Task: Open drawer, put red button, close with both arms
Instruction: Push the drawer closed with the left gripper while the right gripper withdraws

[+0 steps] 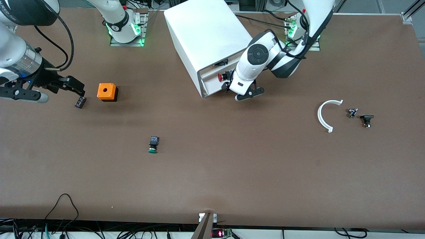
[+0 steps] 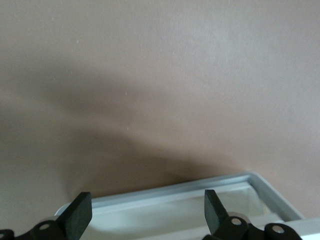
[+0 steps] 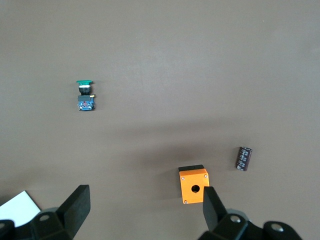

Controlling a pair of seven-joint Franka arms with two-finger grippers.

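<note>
A green-capped button is seen lying on the matte brown surface. The red button is found in the white drawer. The left gripper is held above it, fingers spread, empty. The right gripper is held over a dark cylinder, fingers apart.

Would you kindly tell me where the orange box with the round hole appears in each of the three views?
Front view: the orange box sits toward the right arm's end of the table, beside the dark capacitor.
Left wrist view: not in it.
Right wrist view: low in the picture, near the right gripper, fingers open.
Shared landmark: the green button.
</note>
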